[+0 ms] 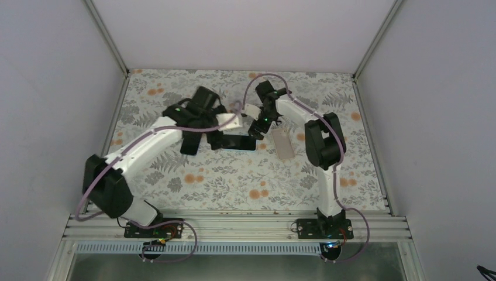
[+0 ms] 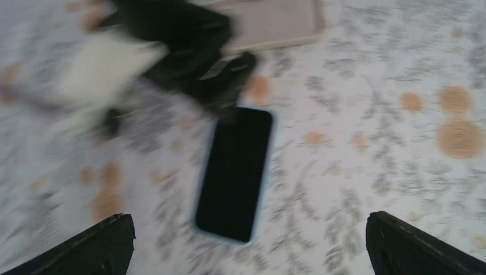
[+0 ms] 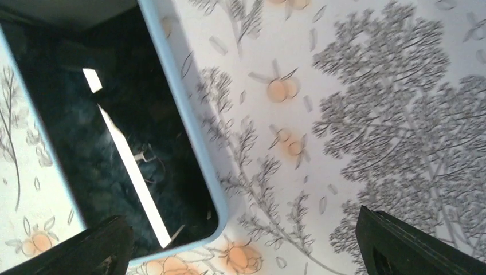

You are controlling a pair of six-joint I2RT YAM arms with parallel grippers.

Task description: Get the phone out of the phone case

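The phone (image 1: 237, 142), black screen up with a light-blue rim, lies flat on the floral table. It also shows in the left wrist view (image 2: 235, 172) and the right wrist view (image 3: 114, 132). A beige phone case (image 1: 283, 143) lies flat and apart to its right, and its edge shows in the left wrist view (image 2: 269, 23). My left gripper (image 1: 213, 139) is open and empty high above the phone's left end (image 2: 246, 246). My right gripper (image 1: 257, 126) is open and empty just above the phone's right end (image 3: 243, 235). One finger (image 3: 97, 246) stands over the phone's corner.
The floral tablecloth (image 1: 234, 181) covers the table, with grey walls on three sides. The right arm's upper link (image 1: 324, 140) stands just right of the case. Purple cables (image 1: 251, 88) loop over both wrists. The left wrist view is blurred.
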